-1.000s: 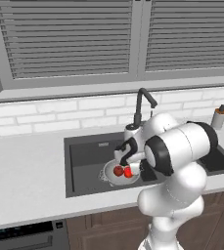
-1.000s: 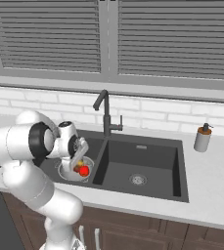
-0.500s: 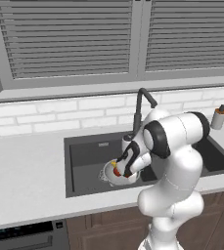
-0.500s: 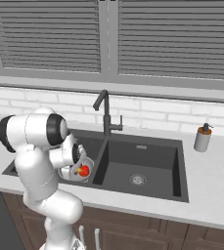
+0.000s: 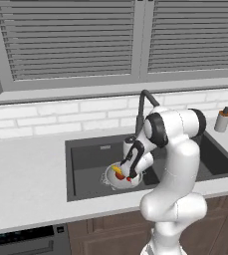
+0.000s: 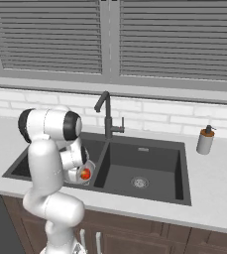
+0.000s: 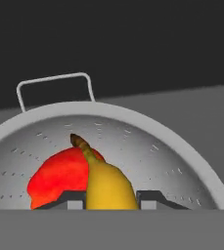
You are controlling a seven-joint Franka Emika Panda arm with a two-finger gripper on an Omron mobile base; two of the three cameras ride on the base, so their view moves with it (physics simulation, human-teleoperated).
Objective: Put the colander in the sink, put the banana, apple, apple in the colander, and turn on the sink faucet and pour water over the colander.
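The silver colander (image 7: pixel 147 141) sits in the left basin of the dark sink (image 5: pixel 85 159), with one wire handle toward the far wall. A bright red apple (image 7: pixel 59 178) lies inside it. My gripper (image 7: pixel 111 200) is shut on the yellow banana (image 7: pixel 106 188), whose dark tip points up over the apple, low inside the bowl. From the left base view the gripper (image 5: pixel 130 171) hangs over the colander (image 5: pixel 110 180) with the banana (image 5: pixel 117 170) and apple (image 5: pixel 120 176) below it. The right base view shows the apple (image 6: pixel 85 174) beside my wrist. The faucet (image 5: pixel 140 107) stands behind; no water runs.
A soap pump bottle (image 6: pixel 204 141) stands on the counter right of the sink. The right basin (image 6: pixel 144 168) has a round drain. My arm's elbow hangs over the sink's front edge. White counter (image 5: pixel 26 174) stretches to the left.
The arm has folded in and the hand has come down over the colander, bringing the banana low inside it. The apple and colander have stayed put.
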